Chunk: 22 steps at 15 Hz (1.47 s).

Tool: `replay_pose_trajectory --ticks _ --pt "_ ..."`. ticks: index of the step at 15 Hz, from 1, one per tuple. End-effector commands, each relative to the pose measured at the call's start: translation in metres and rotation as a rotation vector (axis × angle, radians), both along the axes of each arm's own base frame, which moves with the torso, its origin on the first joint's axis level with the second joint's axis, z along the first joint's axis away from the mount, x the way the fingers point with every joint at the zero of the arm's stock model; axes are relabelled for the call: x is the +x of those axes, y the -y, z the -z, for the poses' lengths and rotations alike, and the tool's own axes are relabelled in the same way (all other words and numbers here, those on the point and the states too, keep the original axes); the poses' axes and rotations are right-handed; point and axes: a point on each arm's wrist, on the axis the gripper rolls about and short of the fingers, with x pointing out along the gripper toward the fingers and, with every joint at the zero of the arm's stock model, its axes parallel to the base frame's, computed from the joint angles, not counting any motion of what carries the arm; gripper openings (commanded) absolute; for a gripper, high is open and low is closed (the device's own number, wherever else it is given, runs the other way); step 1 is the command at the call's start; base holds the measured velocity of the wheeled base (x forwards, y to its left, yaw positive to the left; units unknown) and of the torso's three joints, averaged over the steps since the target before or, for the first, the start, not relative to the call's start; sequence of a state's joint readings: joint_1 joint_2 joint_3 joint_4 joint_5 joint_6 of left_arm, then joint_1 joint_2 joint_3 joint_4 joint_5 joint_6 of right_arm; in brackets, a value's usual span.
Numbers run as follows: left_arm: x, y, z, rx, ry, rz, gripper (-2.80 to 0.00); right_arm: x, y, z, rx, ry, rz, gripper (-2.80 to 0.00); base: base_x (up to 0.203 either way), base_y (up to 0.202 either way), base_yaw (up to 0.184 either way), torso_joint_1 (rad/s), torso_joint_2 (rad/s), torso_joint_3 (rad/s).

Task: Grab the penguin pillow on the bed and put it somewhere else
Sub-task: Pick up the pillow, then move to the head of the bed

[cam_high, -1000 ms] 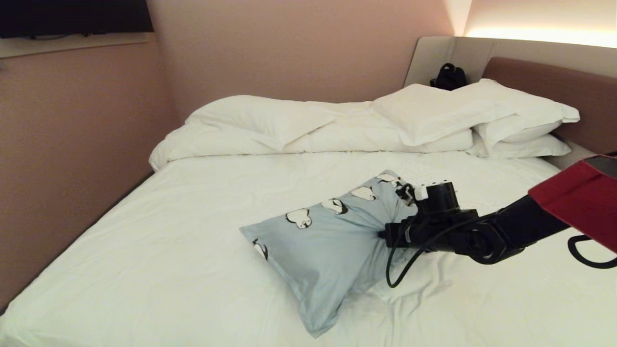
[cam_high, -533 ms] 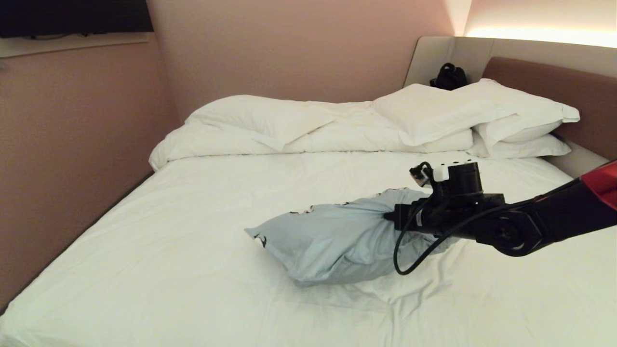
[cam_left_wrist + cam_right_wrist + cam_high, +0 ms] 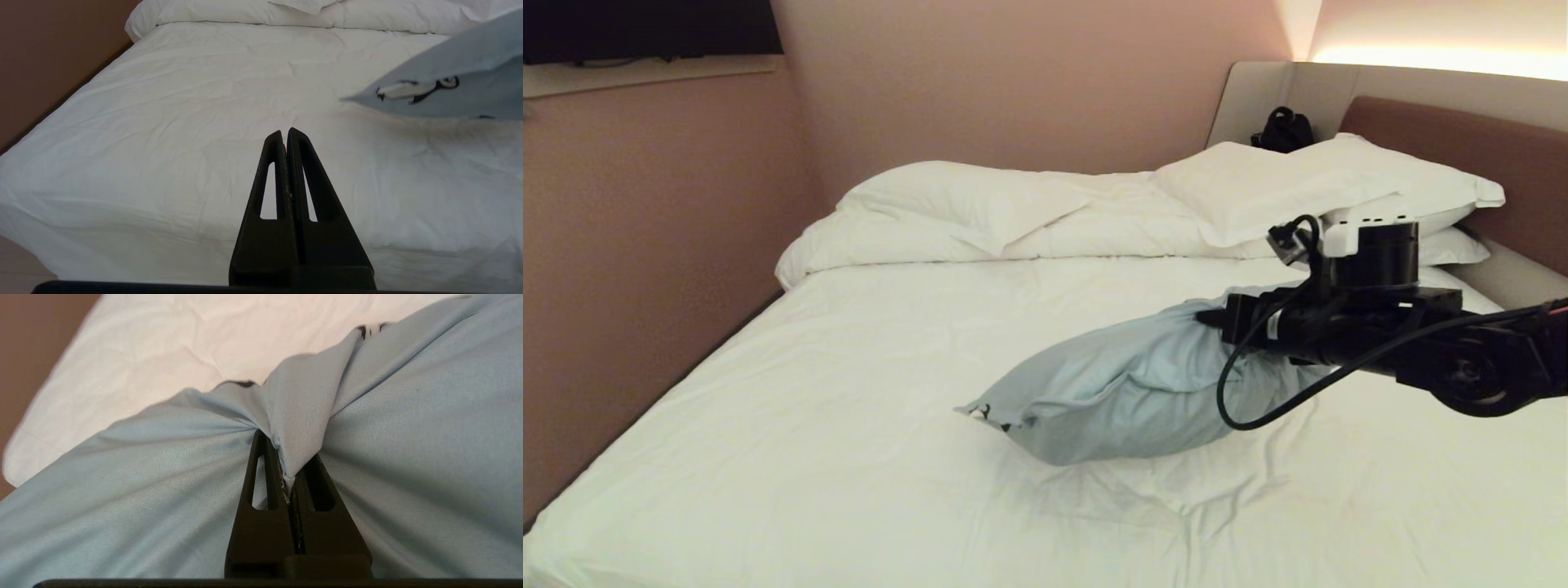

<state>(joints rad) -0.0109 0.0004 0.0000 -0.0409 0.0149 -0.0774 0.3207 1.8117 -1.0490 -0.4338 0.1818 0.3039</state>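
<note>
One bed [image 3: 849, 392]; one penguin pillow [image 3: 1119, 392]; two grippers; at least three stacked white pillows [image 3: 1405, 204] at the headboard [image 3: 1462, 139]; one rumpled white duvet [image 3: 980, 212] along the far edge; one dark bag [image 3: 1284, 131] in the far corner; one dark screen [image 3: 645, 28] on the left wall.

Left: pinkish wall; beneath it the bed's sheet, white, matte, finely creased. The left gripper [image 3: 284, 134], seen only in its wrist view, hangs before the near edge of the bed, its two black, tapered, slotted fingers pressed together tip to tip, with nothing between them and touching nothing.

Centre: the penguin pillow, soft, smooth, light blue-grey, bunched into a sagging pouch; its right end is raised off the sheet, its lower belly and left corner are low over the sheet, whether in contact cannot be told; one black-and-white penguin print shows near that corner in the left wrist view.

Right: the right gripper [image 3: 288, 457], black, reaching in level from the right, is clamped on a gathered fold of the pillow's cloth; folds radiate from the pinch; a looped black cable [image 3: 1258, 392] hangs under the wrist. Behind: brown padded headboard with beige surround.
</note>
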Motion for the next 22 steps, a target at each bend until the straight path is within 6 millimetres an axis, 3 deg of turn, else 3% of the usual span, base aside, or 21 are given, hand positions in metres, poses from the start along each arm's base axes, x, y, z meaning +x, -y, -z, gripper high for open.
replay_pose_trajectory --ticks 1,5,8,14,22 --pt "0.0 0.0 0.0 -0.001 0.001 -0.001 -2.8 -0.019 0.007 -0.031 0.041 0.084 0.005 -2.8 0.0 0.0 0.0 0.0 0.0 0.0" --pt "0.0 0.0 0.0 0.001 -0.001 -0.001 -2.8 -0.037 0.019 -0.055 0.065 0.155 0.024 -2.8 0.0 0.0 0.0 0.0 0.0 0.0" --pt "0.0 0.0 0.0 -0.001 -0.001 -0.001 -2.8 -0.041 0.023 -0.061 0.072 0.173 0.031 -2.8 0.0 0.0 0.0 0.0 0.0 0.0" --pt "0.0 0.0 0.0 -0.001 -0.001 -0.001 -2.8 -0.039 0.025 -0.061 0.07 0.173 0.038 -2.8 -0.084 0.0 0.0 -0.003 0.0 0.001" --pt "0.0 0.0 0.0 0.001 -0.002 -0.001 -2.8 -0.038 0.03 -0.063 0.071 0.183 0.056 -2.8 0.0 0.0 0.0 0.0 0.0 0.0"
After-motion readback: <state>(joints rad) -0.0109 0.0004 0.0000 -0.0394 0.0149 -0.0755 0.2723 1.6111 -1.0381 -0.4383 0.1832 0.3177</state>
